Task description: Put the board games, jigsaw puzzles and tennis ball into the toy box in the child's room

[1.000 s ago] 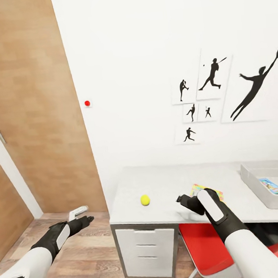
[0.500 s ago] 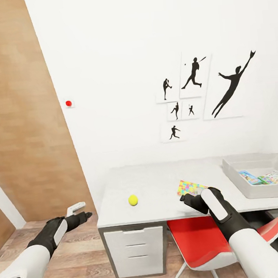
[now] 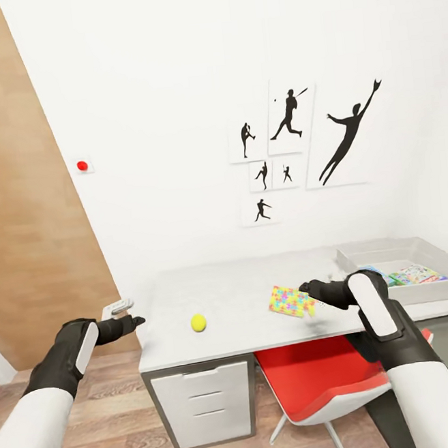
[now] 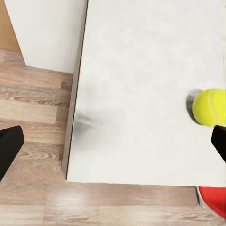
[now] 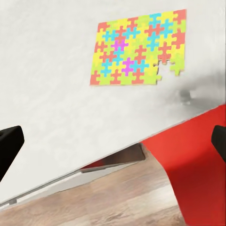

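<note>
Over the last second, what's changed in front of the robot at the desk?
The head camera has swung right, so the whole scene slides left in view. The toy box shows more fully. The right gripper, earlier short of the jigsaw puzzle, now hangs by its edge. The left gripper stays open off the table's end. The tennis ball and puzzle haven't moved.

Upper arms: smooth white shells, glossy, rounded.
Forearms: matte black casings, each with a long white oval inset panel along the top.
Left gripper [image 3: 127, 315]: black wrist housing, two black fingers.
Right gripper [image 3: 307, 289]: black, stubby fingers.
Wrist views: black fingers [image 4: 10, 147] at the frame edges.
</note>
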Robot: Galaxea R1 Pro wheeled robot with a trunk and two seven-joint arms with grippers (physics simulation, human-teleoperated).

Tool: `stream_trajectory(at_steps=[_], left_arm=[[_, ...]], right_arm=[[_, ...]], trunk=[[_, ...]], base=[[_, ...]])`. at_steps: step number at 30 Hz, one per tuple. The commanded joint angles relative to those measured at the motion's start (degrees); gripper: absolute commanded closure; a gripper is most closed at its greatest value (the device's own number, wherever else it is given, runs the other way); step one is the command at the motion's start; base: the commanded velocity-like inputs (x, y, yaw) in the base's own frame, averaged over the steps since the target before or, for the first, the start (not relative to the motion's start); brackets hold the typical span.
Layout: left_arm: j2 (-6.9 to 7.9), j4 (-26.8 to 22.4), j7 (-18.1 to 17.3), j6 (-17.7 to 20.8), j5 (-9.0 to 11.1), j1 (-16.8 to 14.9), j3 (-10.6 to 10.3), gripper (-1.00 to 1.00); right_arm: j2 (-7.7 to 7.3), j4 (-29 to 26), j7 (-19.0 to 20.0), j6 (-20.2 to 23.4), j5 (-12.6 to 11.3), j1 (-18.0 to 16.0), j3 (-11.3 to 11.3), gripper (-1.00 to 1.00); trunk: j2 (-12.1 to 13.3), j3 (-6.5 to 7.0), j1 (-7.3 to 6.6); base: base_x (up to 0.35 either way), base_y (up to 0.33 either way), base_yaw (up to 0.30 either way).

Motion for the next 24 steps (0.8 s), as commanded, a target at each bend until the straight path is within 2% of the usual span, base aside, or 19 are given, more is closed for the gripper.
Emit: stream_trajectory(at_steps=[1, 2, 9, 24], left_arm=[[-0.01, -0.36, -0.21, 0.63, 0.14, 0.03, 0.15, -1.00], [0.20, -1.18, -1.86, 1.59, 0.10, 0.23, 0.19, -1.00], [1.33, -1.45, -5.94, 2.06, -0.06, 0.30, 0.15, -1.00], [1.53, -1.49, -7.45, 3.48, 0.34, 0.31, 0.20, -1.00]], right_arm=[[-0.01, -0.53, -0.82, 0.57, -0.65, -0.07, -0.49, -1.00], [0.05, -2.51, -1.57, 1.87, -0.67, -0.17, -1.92, -1.00], [0.21, -3.34, -1.82, 2.29, -0.74, -1.03, -2.40, -1.00], [0.42, -6.27, -1.84, 2.53, -0.78, -0.88, -2.42, -1.00]], trunk=[[-0.13, -0.22, 0.04], [-0.13, -0.30, 0.04], [-0.13, -0.82, 0.04], [-0.13, -1.01, 0.04]], base=[[0.000, 0.000, -0.167], [0.000, 0.000, -0.166], [0.000, 0.000, -0.140], [0.000, 0.000, -0.013]])
